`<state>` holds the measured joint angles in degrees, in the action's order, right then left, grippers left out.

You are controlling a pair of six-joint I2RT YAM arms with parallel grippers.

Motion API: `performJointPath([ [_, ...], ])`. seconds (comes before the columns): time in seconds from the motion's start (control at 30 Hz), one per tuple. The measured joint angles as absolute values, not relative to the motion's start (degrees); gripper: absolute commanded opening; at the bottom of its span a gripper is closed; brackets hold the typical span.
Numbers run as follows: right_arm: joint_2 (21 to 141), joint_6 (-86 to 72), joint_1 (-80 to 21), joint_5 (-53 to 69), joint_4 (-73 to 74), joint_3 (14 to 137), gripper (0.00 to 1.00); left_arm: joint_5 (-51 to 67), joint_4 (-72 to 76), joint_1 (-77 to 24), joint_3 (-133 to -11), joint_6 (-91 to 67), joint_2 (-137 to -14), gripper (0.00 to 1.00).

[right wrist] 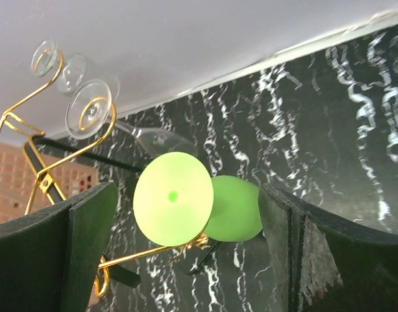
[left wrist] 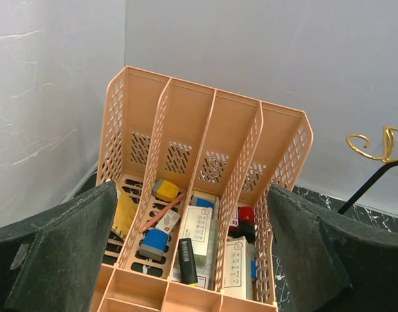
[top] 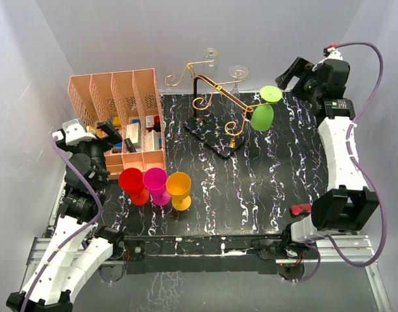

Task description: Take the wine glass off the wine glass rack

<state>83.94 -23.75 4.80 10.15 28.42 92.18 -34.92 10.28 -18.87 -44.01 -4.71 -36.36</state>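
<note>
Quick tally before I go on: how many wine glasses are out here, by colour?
Red wine glass: 1
Pink wine glass: 1
Orange wine glass: 1
Green wine glass: 1
Clear wine glasses: 2
Total: 6

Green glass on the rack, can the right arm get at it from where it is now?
Probably yes. The right gripper is open and faces the green glass, with nothing between them. The clear glasses hang on the rack off to the side, likely out of the way.
</note>
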Motion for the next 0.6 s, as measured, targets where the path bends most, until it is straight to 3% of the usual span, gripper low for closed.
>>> performJointPath([
  [0.07, 85.5, -25.0, 6.6, 14.5, 28.3, 92.0, 0.94, -34.7, 10.3, -19.4, -44.0, -4.7, -36.5, 0.97],
  [0.2, 86.5, -26.8, 7.9, 21.0, 27.0, 89.9, 0.78, -34.5, 10.3, -20.1, -44.0, -4.7, -36.6, 0.97],
  [0.6, 89.0, -27.3, 10.7, 32.0, 22.0, 85.5, 0.70, -34.4, 10.3, -21.4, -44.0, -4.7, -36.5, 0.97],
])
